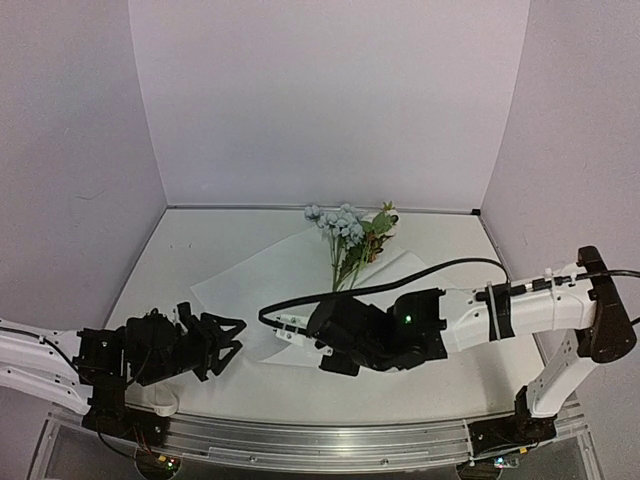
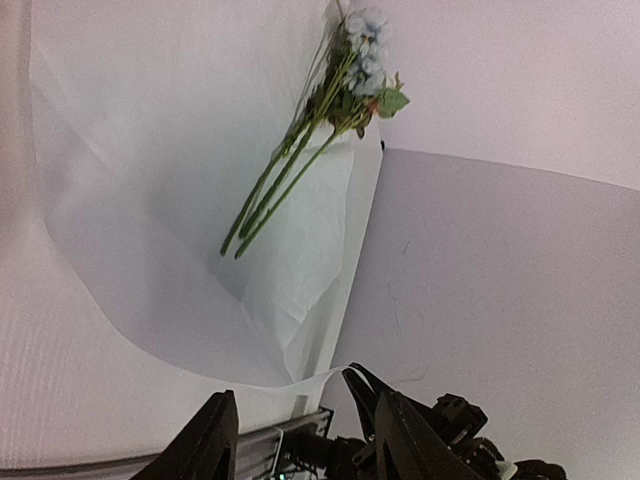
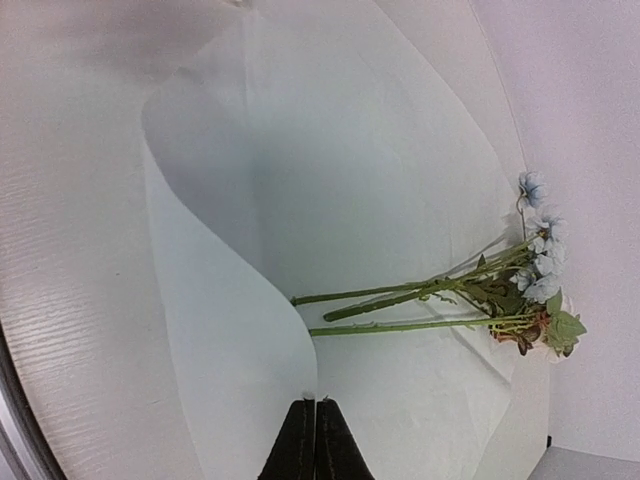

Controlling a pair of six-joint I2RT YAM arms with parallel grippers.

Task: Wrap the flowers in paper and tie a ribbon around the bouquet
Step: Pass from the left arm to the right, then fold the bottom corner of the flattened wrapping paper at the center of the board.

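Observation:
The paper (image 1: 260, 280) lies spread across the table, with the flowers (image 1: 350, 235) on its far right part, blooms toward the back wall. My right gripper (image 1: 290, 333) is shut on the paper's near edge and holds it up in a curved fold (image 3: 230, 330); its jaws (image 3: 315, 408) press together on the sheet, and the green stems (image 3: 400, 300) lie just beyond. My left gripper (image 1: 232, 340) stands open to the left of that pinched edge, its fingers (image 2: 400, 435) apart with nothing between them. In the left wrist view the flowers (image 2: 320, 120) rest on the paper (image 2: 150, 200). The ribbon is at the table's near left, by the left arm's base.
Pale walls close the table on the left, back and right. An aluminium rail (image 1: 330, 440) runs along the near edge by the arm bases. A black cable (image 1: 430, 268) arcs over the table above the right arm.

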